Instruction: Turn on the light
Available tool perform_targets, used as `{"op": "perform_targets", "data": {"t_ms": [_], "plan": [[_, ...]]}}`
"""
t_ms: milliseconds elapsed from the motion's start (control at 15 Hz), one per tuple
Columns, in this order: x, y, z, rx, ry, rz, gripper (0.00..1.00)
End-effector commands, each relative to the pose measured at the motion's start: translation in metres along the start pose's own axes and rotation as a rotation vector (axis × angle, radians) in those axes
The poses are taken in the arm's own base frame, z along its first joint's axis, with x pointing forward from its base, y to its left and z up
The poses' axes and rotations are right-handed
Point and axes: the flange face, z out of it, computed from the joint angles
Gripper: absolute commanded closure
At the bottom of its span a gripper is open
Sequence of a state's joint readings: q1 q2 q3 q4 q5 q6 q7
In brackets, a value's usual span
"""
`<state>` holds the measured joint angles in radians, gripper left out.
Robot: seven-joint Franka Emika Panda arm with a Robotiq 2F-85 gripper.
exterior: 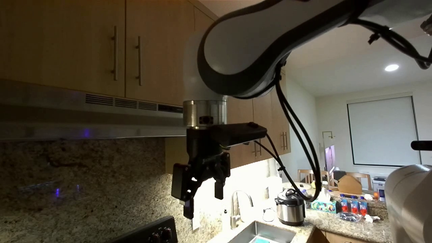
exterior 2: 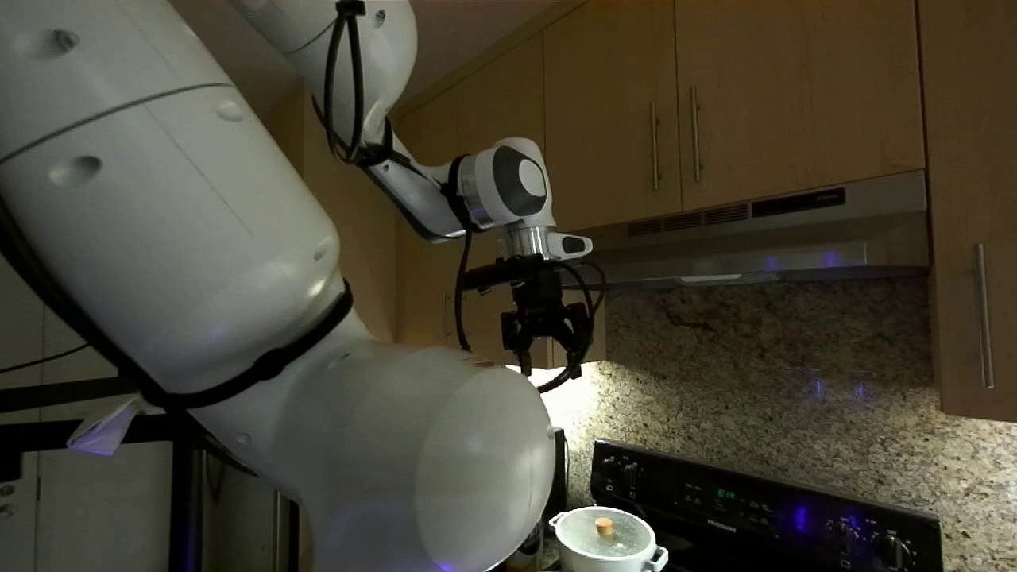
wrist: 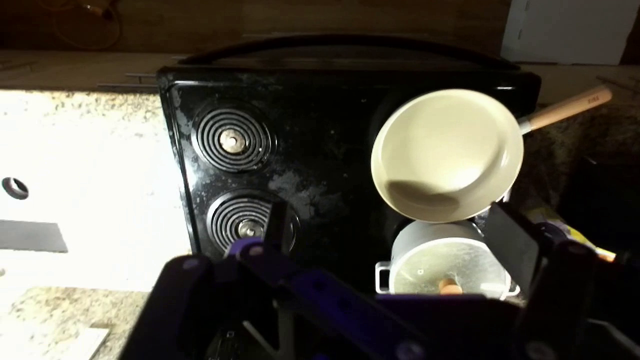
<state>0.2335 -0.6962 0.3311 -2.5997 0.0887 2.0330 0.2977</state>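
Nearest the camera in an exterior view loomed the white arm (exterior 2: 199,222), and from its far end hung the black gripper (exterior: 204,201), pointing down, its two fingers (exterior: 189,208) spread wide. In both exterior views it showed just beside one end of the steel range hood (exterior 2: 794,234); how close it came could not be told. On the hood's underside, beneath the wooden cabinets (exterior 2: 612,119), sat a pale panel (exterior 2: 711,279). Lower down was the black stove (wrist: 325,155), where a cream pan (wrist: 450,145) with a wooden handle (wrist: 570,107) lay by a white lidded pot (wrist: 422,241), the pan's rim overlapping the pot in the wrist view. Farther along, on the granite counter (exterior: 337,225), stood a curved faucet (exterior: 233,219), a steel pressure cooker (exterior: 291,211), a tissue box (exterior: 325,206) and three bottles (exterior: 354,206), the wall (exterior: 244,179) behind the faucet brightly lit. Which light the task meant could not be told; a round ceiling light (exterior: 391,68) shone in the far part of the room
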Motion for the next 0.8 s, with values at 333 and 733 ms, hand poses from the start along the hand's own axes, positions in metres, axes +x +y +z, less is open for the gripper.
{"op": "perform_targets", "data": {"t_ms": [333,733], "plan": [[0.002,0.006,0.010,-0.098,0.177,0.044,0.00],[-0.011,0.024,-0.051,-0.099,0.350,0.077,0.00]]}}
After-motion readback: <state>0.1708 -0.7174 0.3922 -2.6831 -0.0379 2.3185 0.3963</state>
